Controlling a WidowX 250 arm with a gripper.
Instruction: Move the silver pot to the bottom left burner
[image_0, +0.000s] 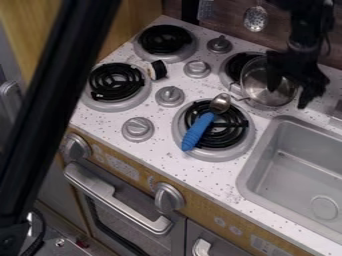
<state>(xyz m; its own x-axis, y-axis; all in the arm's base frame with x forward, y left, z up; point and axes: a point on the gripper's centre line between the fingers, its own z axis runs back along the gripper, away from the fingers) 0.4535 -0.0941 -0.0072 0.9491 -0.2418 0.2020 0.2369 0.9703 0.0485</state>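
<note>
Your fingers (308, 95) are hanging apart; the silver pot (257, 88) is sitting beneath and to their left in the view. The bottom left burner (115, 81) is lying well left of them, beyond the knobs (169, 95), while the speckled tabletop (200, 167) is running underneath and the wooden wall (235, 31) is rising behind.

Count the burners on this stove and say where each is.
4: one burner at upper left, a second burner below it, a third burner partly hidden by the silver pot, and a fourth burner near centre, under the blue-handled spoon.
</note>
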